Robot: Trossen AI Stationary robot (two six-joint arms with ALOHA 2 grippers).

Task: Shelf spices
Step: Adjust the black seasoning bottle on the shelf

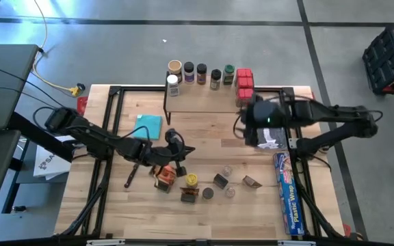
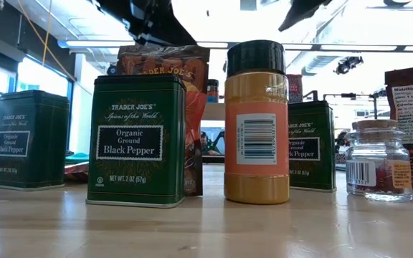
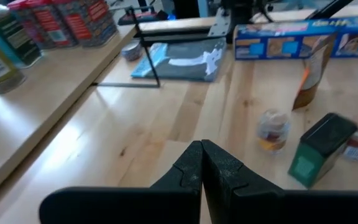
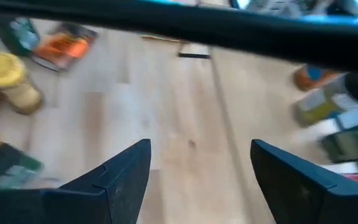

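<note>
Spices (image 1: 191, 180) just beside closed left end effector (image 1: 180, 152).

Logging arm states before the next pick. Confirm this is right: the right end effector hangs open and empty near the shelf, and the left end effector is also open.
Not quite. The left end effector is shut, fingers pressed together with nothing between them, as the left wrist view shows. The rest holds: the right end effector is open and empty, near the shelf.
</note>
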